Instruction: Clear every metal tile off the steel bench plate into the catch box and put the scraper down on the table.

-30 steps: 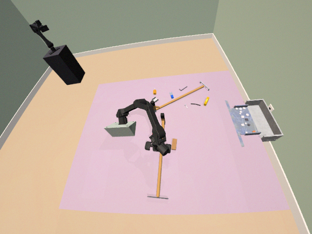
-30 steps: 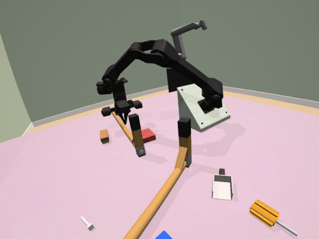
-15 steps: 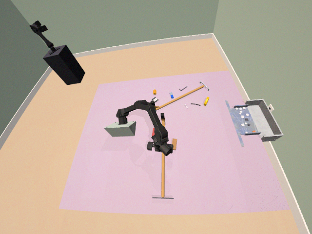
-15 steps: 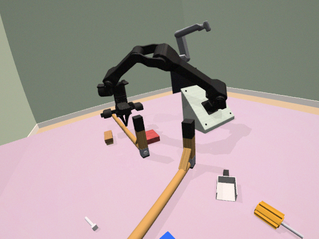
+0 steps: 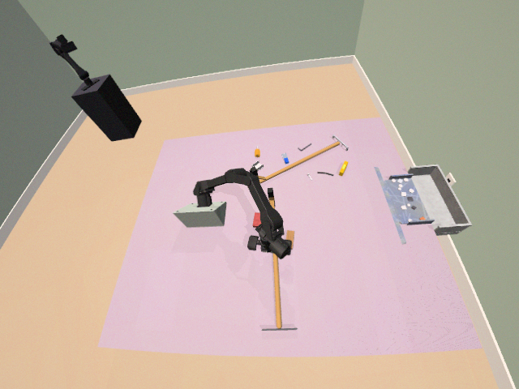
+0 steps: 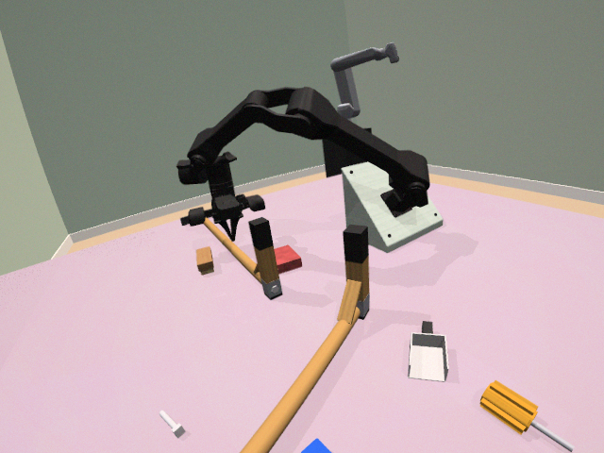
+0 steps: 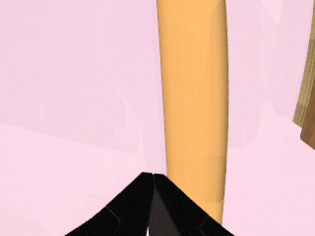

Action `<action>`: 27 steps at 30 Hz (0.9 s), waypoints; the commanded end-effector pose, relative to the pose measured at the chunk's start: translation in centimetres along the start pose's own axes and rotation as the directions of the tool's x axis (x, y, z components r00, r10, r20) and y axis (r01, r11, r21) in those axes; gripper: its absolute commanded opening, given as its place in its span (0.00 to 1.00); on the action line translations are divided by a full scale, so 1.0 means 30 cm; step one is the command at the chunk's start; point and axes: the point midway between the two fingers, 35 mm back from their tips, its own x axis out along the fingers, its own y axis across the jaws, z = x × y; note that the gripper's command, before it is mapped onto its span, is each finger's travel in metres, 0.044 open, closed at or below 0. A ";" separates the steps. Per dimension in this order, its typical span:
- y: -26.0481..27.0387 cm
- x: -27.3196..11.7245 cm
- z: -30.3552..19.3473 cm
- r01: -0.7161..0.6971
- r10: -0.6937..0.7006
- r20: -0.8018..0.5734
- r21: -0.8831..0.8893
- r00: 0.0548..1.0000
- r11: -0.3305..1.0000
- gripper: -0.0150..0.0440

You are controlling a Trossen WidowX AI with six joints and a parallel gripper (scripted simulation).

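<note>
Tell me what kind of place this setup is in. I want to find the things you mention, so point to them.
Probably a robot test or lab room: a black arm (image 5: 250, 177) (image 6: 311, 114) is bolted to a pale wedge-shaped base (image 5: 200, 217) (image 6: 361, 209), a second arm (image 5: 71, 62) (image 6: 347, 88) stands on a black pedestal (image 5: 109, 109) (image 6: 336, 160), and long-handled tools lie about the pink surface.
</note>
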 end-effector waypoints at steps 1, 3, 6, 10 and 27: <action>-0.014 0.026 0.006 -0.009 0.009 0.010 0.001 1.000 1.000 0.25; -0.021 0.027 0.008 -0.009 0.009 0.010 0.001 1.000 1.000 0.25; -0.031 0.028 0.010 -0.009 0.009 0.010 0.000 1.000 1.000 0.25; -0.044 0.029 0.013 -0.009 0.009 0.011 0.000 1.000 1.000 0.25; -0.068 -0.099 0.005 0.006 -0.006 -0.004 -0.003 1.000 1.000 0.25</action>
